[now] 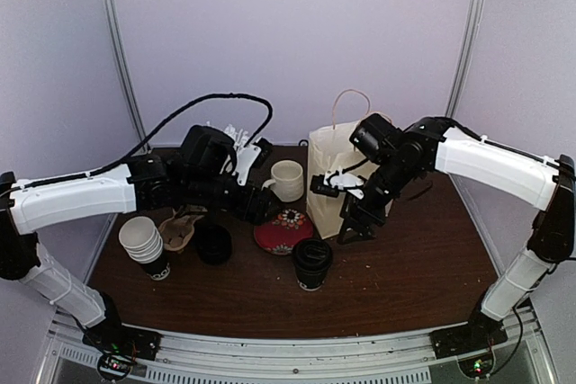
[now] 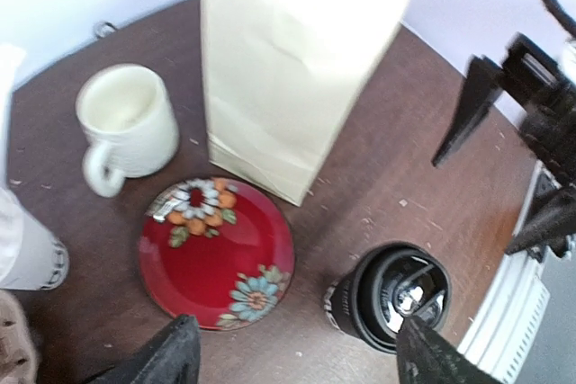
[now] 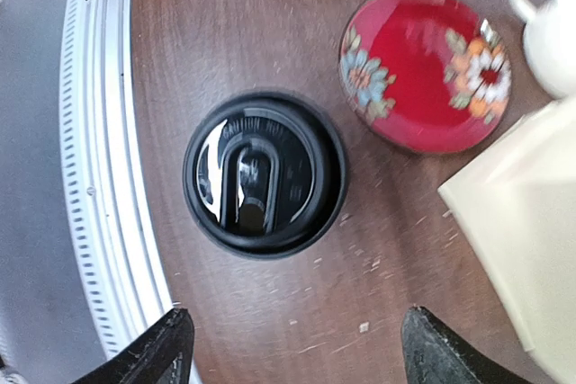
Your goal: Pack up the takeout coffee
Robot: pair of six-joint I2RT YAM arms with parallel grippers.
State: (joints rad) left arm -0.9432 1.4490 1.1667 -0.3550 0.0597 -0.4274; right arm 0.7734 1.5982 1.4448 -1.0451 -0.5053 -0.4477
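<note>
Left gripper (image 2: 297,339) is spread wide with nothing in it, hanging over the round red plate with painted flowers (image 2: 216,254). Right gripper (image 3: 299,317) is the same deal, fingers far apart and empty, looking straight down on the black paper cup with the black plastic lid (image 3: 265,174). That one stands upright on the brown wooden table (image 3: 225,24), just on the near side of the plate and close to the tall cream paper bag (image 2: 288,69). Something round and black (image 1: 213,243) sits left of the plate, can't tell if it's a cup, lidded or not, or just a stack of lids. The cream ceramic mug (image 2: 126,123) is behind the plate.
</note>
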